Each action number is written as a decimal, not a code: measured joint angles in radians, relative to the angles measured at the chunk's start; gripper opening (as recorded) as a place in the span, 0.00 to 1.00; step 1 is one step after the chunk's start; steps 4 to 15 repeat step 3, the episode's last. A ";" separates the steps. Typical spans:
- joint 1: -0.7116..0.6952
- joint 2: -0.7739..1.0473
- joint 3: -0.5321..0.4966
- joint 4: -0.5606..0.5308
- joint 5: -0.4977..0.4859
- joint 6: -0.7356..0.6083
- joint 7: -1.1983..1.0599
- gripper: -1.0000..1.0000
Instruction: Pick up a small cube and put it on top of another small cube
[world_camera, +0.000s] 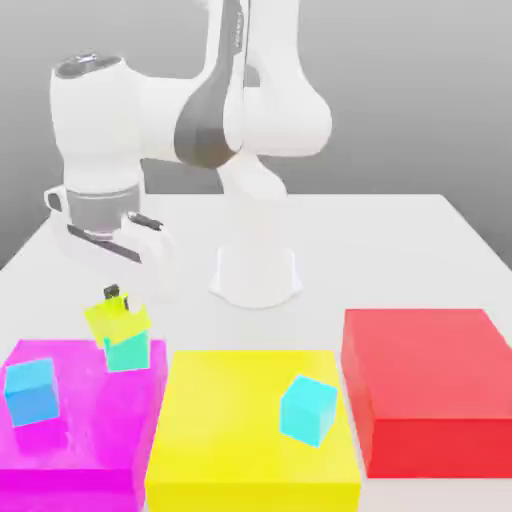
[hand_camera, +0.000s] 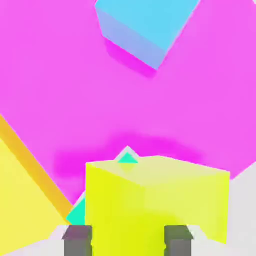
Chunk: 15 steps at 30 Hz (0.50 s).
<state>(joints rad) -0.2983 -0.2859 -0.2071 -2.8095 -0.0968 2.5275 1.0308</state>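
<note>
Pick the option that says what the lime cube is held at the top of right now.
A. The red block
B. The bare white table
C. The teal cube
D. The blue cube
C: in the exterior view the lime cube is held tilted at the top of the teal cube, at the far edge of the magenta block, and the hand view shows teal peeking out from under it.

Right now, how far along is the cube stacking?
Not done yet: the gripper still holds the lime cube at the teal cube's top, tilted, at the magenta block's corner. In hand: the lime cube looks clamped; in the hand view the gripper straddles the lime cube, fingers on either side. Left: let go, pull the arm clear and see the stack stand.
</note>
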 joint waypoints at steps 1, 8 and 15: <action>0.000 0.000 0.000 0.000 0.000 0.000 0.000 1.00; -0.001 0.005 0.000 -0.002 -0.002 0.007 0.001 1.00; -0.001 0.005 0.000 -0.002 -0.002 0.007 0.001 1.00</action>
